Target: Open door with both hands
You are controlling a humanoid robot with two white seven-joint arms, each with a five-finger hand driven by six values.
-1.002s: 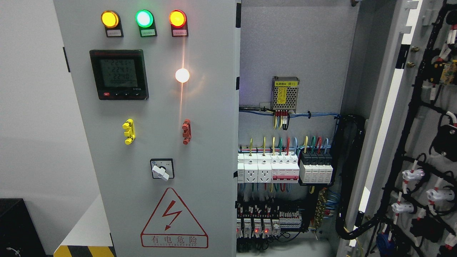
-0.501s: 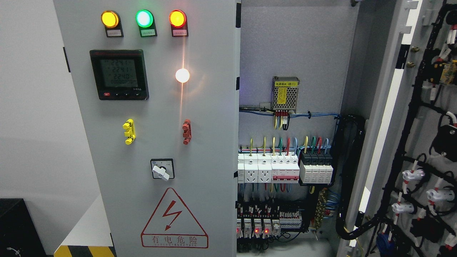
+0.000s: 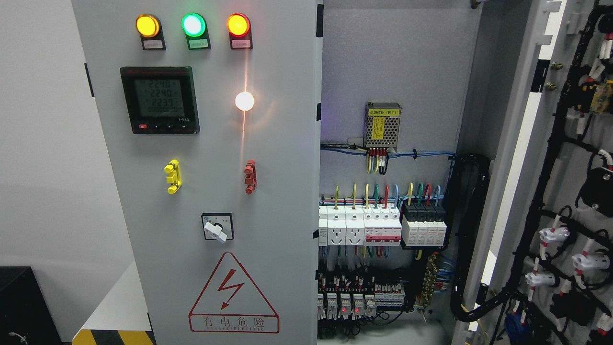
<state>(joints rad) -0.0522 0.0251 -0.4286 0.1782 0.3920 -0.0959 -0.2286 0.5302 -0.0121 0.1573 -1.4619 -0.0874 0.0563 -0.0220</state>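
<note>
Hands: neither robot hand is in view; their state cannot be told
Left door [image 3: 210,172]: beside the open bay, apparently closed; meter [image 3: 159,99] and three lamps [image 3: 192,25] lit on its face
Right door [image 3: 570,191]: swung wide right of the bay, wiring on its inner side
Bay [image 3: 383,225]: breakers and live-looking cables exposed
Risk: a hand reaching for the left door's edge could stray into the bay and snag wires; misjudged aim would likely cause it
</note>
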